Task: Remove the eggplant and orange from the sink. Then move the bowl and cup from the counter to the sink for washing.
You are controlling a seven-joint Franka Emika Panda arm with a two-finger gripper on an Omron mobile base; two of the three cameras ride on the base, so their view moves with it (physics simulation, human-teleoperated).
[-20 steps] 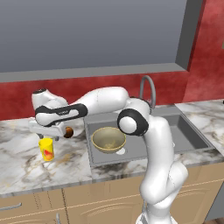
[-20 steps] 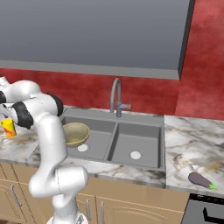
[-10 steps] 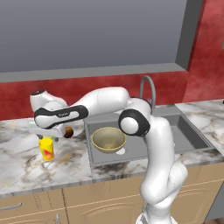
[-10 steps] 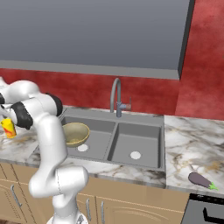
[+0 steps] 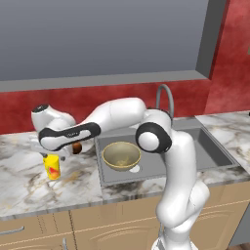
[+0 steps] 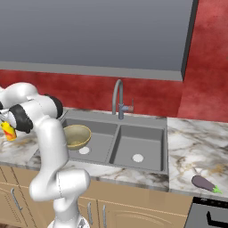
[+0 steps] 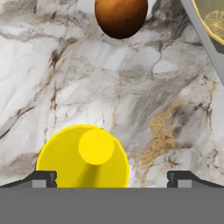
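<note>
on the counter (image 7: pixel 144 87), one cup (image 7: pixel 83 156) under the wide-open tool (image 7: pixel 111 177), one orange (image 7: pixel 120 16), one bowl (image 5: pixel 121 156) in the sink (image 5: pixel 215 151)

The white Franka Panda arm with dark joints (image 5: pixel 161 146) reaches far left, forearm level. The two-finger gripper (image 7: pixel 112 177) points downward, jaws spread fully apart, holding nothing.

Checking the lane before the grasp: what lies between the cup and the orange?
Only bare marble counter lies between the cup and the orange, seen in the hand view.
</note>
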